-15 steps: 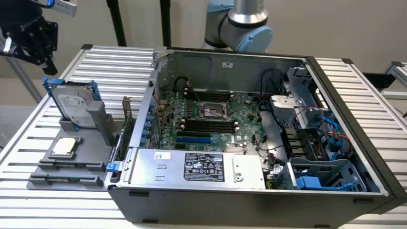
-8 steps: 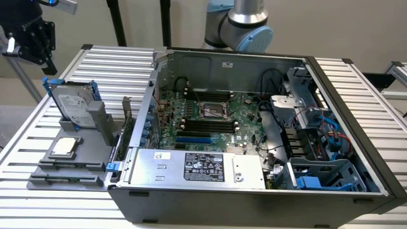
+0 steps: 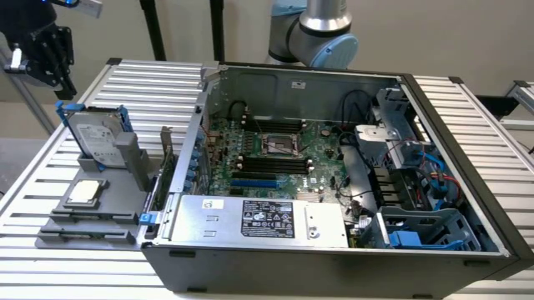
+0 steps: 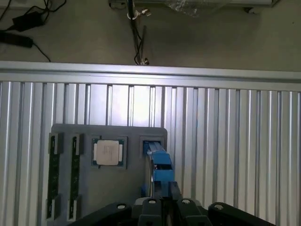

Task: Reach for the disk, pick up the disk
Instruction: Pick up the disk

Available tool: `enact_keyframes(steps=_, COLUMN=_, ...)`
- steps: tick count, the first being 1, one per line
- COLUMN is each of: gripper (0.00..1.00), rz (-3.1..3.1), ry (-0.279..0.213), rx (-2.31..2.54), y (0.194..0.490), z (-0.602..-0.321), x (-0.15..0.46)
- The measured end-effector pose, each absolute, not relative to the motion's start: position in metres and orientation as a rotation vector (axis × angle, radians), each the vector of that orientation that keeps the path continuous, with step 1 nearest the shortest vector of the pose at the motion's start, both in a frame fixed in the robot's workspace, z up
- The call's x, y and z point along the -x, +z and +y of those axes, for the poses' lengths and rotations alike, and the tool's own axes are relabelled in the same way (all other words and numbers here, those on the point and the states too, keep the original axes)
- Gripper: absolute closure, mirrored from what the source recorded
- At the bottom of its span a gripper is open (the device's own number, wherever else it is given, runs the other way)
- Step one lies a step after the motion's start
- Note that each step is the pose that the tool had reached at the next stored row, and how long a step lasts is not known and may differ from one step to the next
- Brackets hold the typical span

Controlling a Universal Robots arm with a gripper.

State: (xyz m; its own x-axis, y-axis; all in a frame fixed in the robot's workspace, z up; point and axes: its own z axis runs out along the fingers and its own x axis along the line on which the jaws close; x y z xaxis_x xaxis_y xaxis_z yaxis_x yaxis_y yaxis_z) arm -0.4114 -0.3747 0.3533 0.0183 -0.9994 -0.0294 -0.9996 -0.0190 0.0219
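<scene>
**Operator:** Where is the pincer, and has it got anything?

**Spotter:** Start at the exterior view's left. Your pincer (image 3: pixel 40 55) hangs high there, above the disk (image 3: pixel 94 139) and almost touching it. It has no hold on the disk. The pincer is nearly shut.

**Operator:** And the disk itself?

**Spotter:** It stands on edge, leaning a little, in a slot at the far end of the grey fixture (image 3: pixel 117 187). Its blue carrier frames the white label. The air above its top edge is open to you. On the exterior view's left you have bare desk (image 3: pixel 150 87) slats. On its right the open computer case (image 3: pixel 301 84) has its side wall just beside the fixture, so room is tight there. The processor (image 3: pixel 86 192) lies flat in its pocket, near the disk but not touching it.

**Operator:** What do the two views give me between them?

**Spotter:** The exterior view gives you the disk's label face. Further right it shows the case's insides, with the motherboard (image 3: pixel 276 150), the power supply (image 3: pixel 250 219) and a blue-grey drive cage (image 3: pixel 426 228). The wrist view looks down on the disk (image 4: pixel 160 165) edge-on, as a thin blue strip. That strip sits just beyond the pincer (image 4: pixel 162 202), with the processor (image 4: pixel 108 153) beside it. Two green memory modules (image 4: pixel 54 179) lie past the processor on the fixture (image 4: pixel 108 132).

**Operator:** What about the surface and the room?

**Spotter:** The desk (image 4: pixel 235 132) is ribbed aluminium, and the wrist view shows its edge. Past that edge is a beige floor (image 4: pixel 211 42) with black cables (image 4: pixel 19 21) lying on it.
</scene>
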Motion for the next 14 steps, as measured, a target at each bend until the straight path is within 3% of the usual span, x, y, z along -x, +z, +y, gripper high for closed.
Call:
enact_keyframes(steps=1, gripper=0.76, rz=2.197, ry=0.057, rx=2.238, y=0.353, z=-0.375, x=0.411)
enact_keyframes(steps=2, gripper=0.76, rz=2.197, ry=0.057, rx=2.238, y=0.353, z=-0.375, x=0.411)
enact_keyframes(steps=3, gripper=0.64, rz=2.197, ry=0.057, rx=2.238, y=0.353, z=-0.375, x=0.411)
enact_keyframes(steps=5, gripper=0.58, rz=2.197, ry=0.057, rx=2.238, y=0.353, z=-0.375, x=0.411)
enact_keyframes(steps=7, gripper=0.58, rz=2.197, ry=0.057, rx=2.238, y=0.352, z=-0.375, x=0.411)
enact_keyframes(steps=8, gripper=0.52, rz=2.197, ry=0.057, rx=2.238, y=0.352, z=-0.375, x=0.411)
enact_keyframes(steps=14, gripper=0.52, rz=2.197, ry=0.057, rx=2.238, y=0.343, z=-0.375, x=0.411)
